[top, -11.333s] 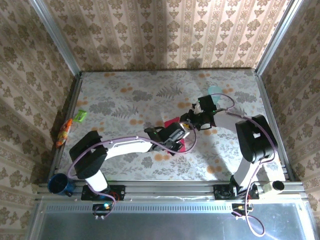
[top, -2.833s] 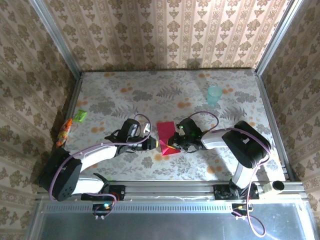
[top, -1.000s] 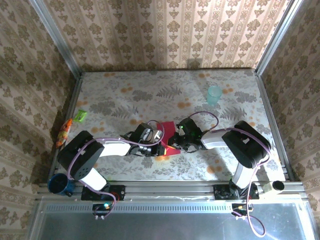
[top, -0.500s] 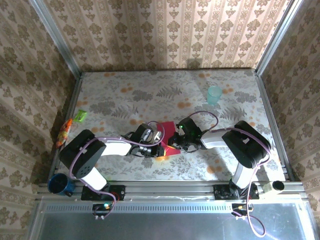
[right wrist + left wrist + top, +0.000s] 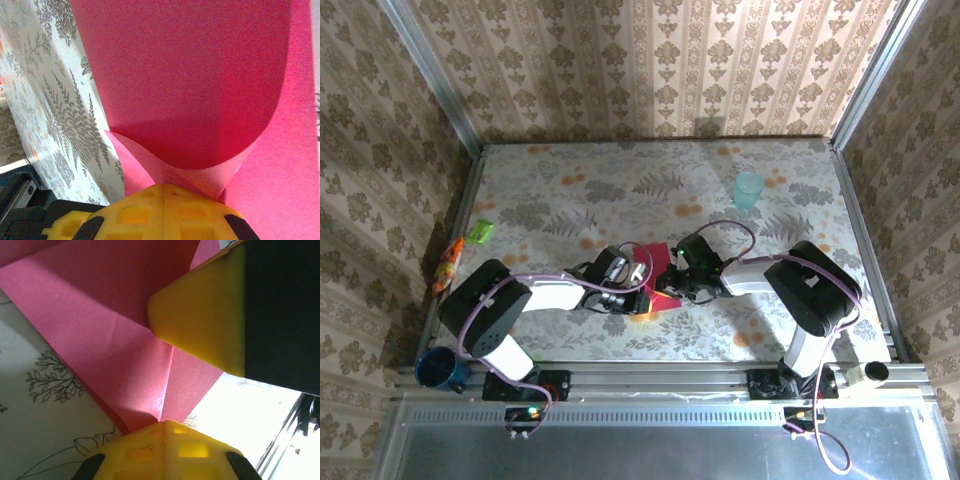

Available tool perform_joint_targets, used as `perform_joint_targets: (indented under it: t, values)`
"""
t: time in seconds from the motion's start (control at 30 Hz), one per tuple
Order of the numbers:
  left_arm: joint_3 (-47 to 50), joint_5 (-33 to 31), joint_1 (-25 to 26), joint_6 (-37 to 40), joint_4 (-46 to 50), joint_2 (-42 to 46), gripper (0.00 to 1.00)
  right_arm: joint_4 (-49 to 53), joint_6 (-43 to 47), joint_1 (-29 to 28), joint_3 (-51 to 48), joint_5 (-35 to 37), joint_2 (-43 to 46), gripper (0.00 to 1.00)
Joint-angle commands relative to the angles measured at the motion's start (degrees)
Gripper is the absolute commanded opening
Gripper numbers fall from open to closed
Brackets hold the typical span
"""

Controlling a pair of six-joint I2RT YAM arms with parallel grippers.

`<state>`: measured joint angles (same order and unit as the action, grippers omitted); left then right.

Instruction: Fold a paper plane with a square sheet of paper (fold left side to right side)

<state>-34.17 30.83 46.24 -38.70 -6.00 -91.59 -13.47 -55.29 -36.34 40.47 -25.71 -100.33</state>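
Left gripper (image 5: 164, 427) has crept right onto the square sheet of paper (image 5: 110, 315); it and the right gripper (image 5: 164, 187) are pressed shut. It looks flimsy and curls, so I'd pinch an edge.

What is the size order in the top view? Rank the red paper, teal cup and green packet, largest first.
1. red paper, largest even though it is partly covered
2. teal cup
3. green packet, smallest

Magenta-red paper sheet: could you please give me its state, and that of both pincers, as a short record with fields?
item: thin magenta-red paper sheet, partly folded, creased
place: floral-patterned table, between both pincers
left pincer: shut, tips at the sheet's pointed corner
right pincer: shut on the sheet, one layer curling up
nearby: pale teal round cup, upright, apart from the sheet
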Motion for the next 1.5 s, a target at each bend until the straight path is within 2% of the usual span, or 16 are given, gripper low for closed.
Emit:
perform_joint_targets:
  t: [0.0, 0.23, 0.4, 0.6, 0.83, 1.47]
  values:
    - [1.01, -0.61, 1.2, 1.54, 6.4, 1.07, 0.0, 8.55, 1.19, -0.14, -1.02, 5.39, -2.37, 0.0]
    - [2.93, 1.26, 0.81, -0.04, 3.92, 7.52, 0.0, 8.29, 1.06, -0.14, -1.09, 5.3, -2.1, 0.0]
    - [2.18, 1.88, -2.72, -0.76, 2.5, 10.64, 0.0, 8.2, 1.06, -0.14, -0.92, 5.32, -2.02, 0.0]
    - [-1.25, 3.79, -3.94, 1.51, 2.45, 7.25, 0.0, 8.26, 1.06, -0.14, -1.07, 5.41, -1.88, 0.0]
    - [-3.61, 4.53, -2.0, 1.19, -0.74, 2.7, 0.0, 8.09, 0.92, -0.14, -1.31, 5.39, -1.97, 0.0]
    - [-3.34, -1.8, -0.67, 2.86, 6.28, -1.98, 0.0, 6.67, 1.45, -0.15, -0.97, 4.58, -1.71, 0.0]
